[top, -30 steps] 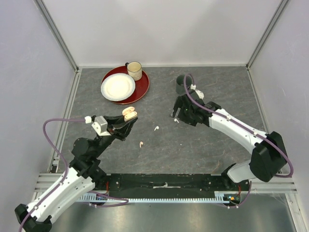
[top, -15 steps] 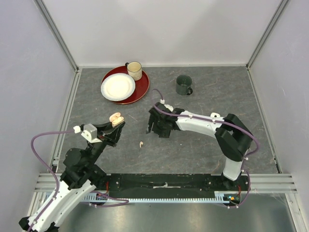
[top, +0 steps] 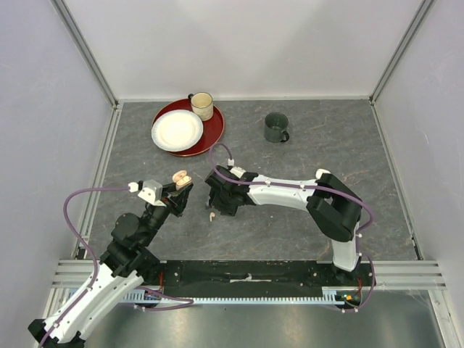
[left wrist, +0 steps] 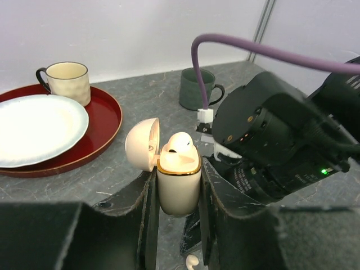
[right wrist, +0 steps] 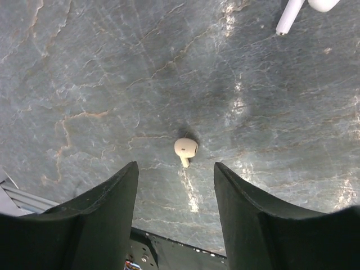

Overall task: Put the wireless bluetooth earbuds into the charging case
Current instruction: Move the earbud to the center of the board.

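Note:
My left gripper [top: 181, 188] is shut on the pale peach charging case [top: 181, 177] and holds it upright above the table. In the left wrist view the case [left wrist: 179, 183] sits between my fingers with its lid [left wrist: 142, 143] open and one earbud [left wrist: 180, 142] seated in it. My right gripper [top: 216, 203] is open, pointing down at a loose peach earbud [top: 211, 216]. In the right wrist view the gripper [right wrist: 175, 166] is above that earbud [right wrist: 185, 148], which lies just ahead of the jaws. A white earbud [right wrist: 292, 14] lies at the frame's top right.
A red tray [top: 216, 130] at the back left bears a white plate [top: 177, 130] and a cream mug [top: 201, 106]. A dark green mug [top: 275, 127] stands at the back middle. The right arm's body [left wrist: 270, 140] is close beside the case.
My right arm has swept left from the green mug to the loose earbuds at the table's middle. My left gripper moved the case slightly left and nearer.

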`<state>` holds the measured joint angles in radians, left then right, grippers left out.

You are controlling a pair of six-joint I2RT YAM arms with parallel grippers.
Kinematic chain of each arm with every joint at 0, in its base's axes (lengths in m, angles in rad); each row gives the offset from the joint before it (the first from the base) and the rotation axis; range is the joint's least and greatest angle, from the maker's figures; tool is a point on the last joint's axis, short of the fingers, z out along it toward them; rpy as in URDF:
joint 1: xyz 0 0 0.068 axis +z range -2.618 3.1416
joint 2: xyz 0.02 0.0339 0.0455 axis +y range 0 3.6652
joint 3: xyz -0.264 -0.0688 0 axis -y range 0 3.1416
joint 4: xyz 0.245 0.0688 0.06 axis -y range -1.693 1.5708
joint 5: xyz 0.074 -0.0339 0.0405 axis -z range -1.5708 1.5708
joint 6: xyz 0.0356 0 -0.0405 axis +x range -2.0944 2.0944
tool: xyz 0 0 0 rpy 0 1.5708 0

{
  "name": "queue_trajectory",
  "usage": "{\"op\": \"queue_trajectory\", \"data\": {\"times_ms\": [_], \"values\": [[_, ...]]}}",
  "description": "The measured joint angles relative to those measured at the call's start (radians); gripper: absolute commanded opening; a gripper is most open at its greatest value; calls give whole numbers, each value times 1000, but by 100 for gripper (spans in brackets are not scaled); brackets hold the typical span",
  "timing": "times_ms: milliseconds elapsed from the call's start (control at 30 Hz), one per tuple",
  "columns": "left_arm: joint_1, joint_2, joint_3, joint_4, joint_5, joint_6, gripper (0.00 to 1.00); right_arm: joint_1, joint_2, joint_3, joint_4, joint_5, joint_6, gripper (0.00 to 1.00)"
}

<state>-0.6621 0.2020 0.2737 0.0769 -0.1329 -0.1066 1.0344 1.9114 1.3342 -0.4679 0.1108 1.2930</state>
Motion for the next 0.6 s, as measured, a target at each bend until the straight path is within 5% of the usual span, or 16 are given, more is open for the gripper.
{"op": "queue_trajectory", "data": {"times_ms": [600], "values": [[4,-89,0,6,3,1,2,1,75,44,5,26,55,52]]}}
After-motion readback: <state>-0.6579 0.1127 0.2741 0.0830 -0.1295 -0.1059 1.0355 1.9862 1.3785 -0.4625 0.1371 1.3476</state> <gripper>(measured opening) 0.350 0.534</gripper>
